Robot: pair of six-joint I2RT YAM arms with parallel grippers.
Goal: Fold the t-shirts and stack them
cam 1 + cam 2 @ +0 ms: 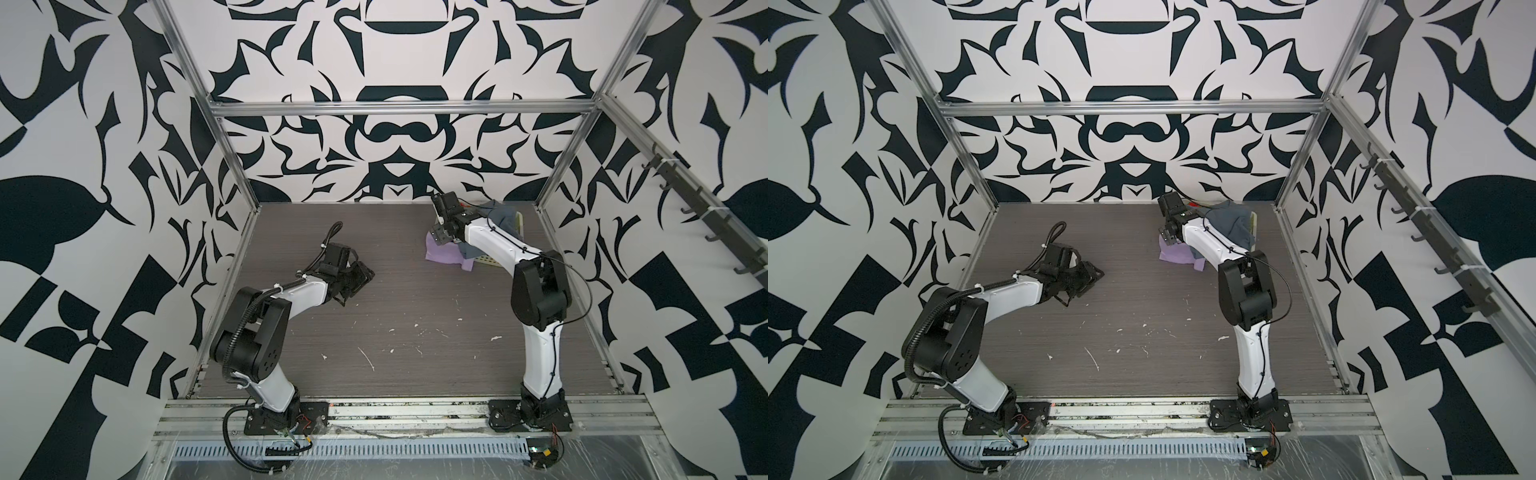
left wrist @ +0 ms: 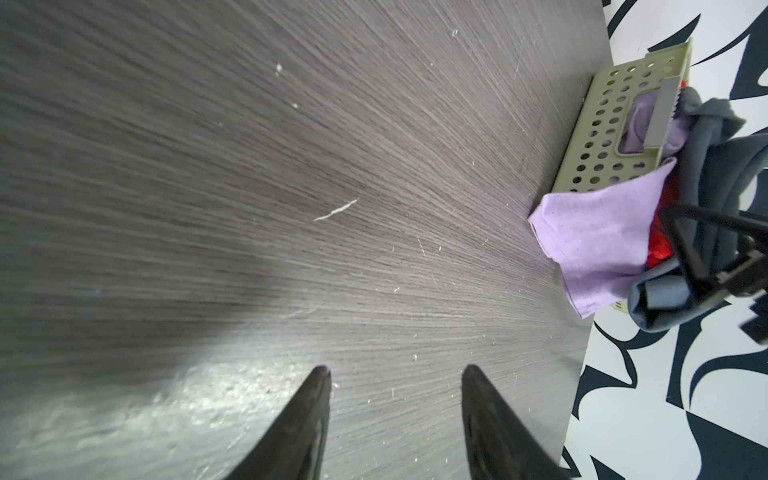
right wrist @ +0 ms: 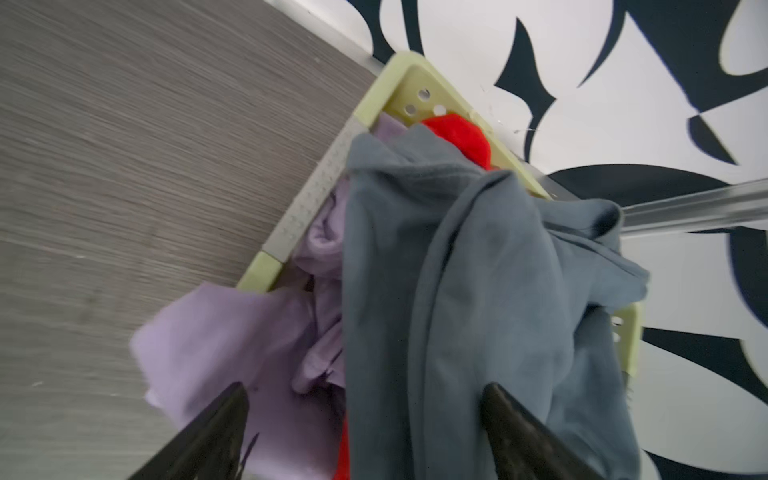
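Note:
The t-shirts lie heaped in a cream basket (image 3: 399, 79) at the table's back right. The slate blue-grey t-shirt (image 3: 457, 270) (image 1: 505, 216) (image 1: 1233, 224) is draped on top. The lilac t-shirt (image 3: 232, 328) (image 1: 444, 257) (image 1: 1177, 255) (image 2: 598, 232) spills over the basket's rim onto the table. Only a bit of the red t-shirt (image 3: 461, 133) (image 2: 660, 245) peeks out. My right gripper (image 3: 365, 388) (image 1: 439, 237) (image 1: 1169, 235) hovers open just over the lilac and blue-grey cloth, gripping nothing. My left gripper (image 2: 395, 370) (image 1: 361, 278) (image 1: 1092, 276) is open and empty, low over bare table left of centre.
The perforated basket (image 2: 602, 137) (image 1: 486, 261) stands close to the back wall and the right frame post (image 1: 557, 174). Dark wood-grain tabletop (image 1: 395, 324) stretches between the arms, flecked with white scuffs. Metal rails edge the table.

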